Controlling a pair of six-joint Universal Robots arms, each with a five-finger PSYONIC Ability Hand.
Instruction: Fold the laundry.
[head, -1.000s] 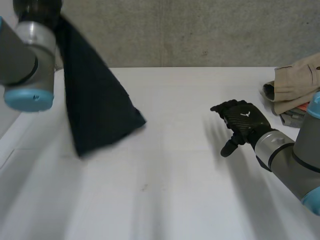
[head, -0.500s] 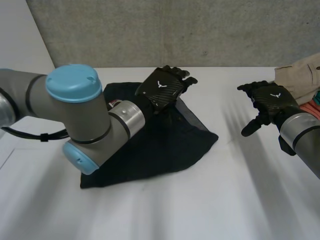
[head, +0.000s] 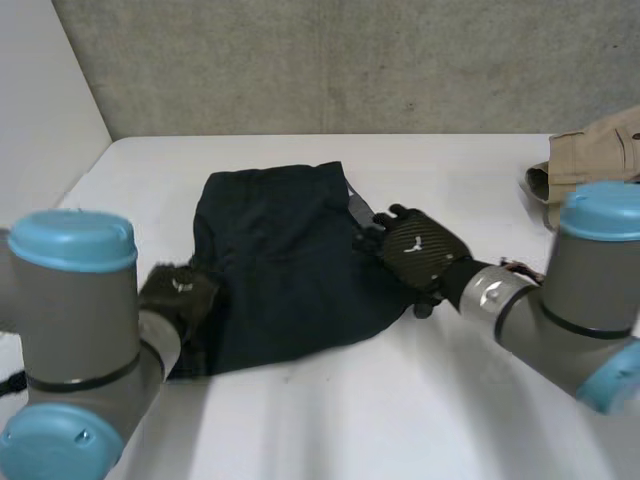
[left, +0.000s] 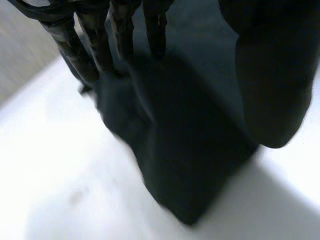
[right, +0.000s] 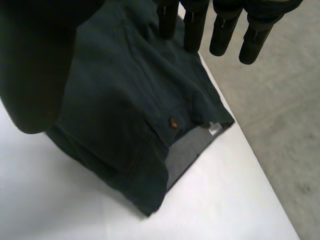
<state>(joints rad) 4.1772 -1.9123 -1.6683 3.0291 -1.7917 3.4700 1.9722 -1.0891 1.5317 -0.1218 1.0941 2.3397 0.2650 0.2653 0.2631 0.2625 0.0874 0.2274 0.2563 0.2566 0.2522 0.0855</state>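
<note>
You are looking at a white table (head: 400, 400) bearing a dark garment (head: 280, 260), lying spread flat; beige clothes (head: 590, 160) are sitting well right of the garment; your right hand (head: 420, 250) is hanging over the garment's right edge, fingers straight and spread, pinching nothing; your left hand (head: 178, 290) is sitting at the garment's near-left corner, fingers straight, tips at the cloth.

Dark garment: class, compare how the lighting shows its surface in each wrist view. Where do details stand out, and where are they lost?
Right wrist view: light on the garment picks out seams, a button and grey lining. Left wrist view: it reads as a near-black mass against the bright table.
</note>
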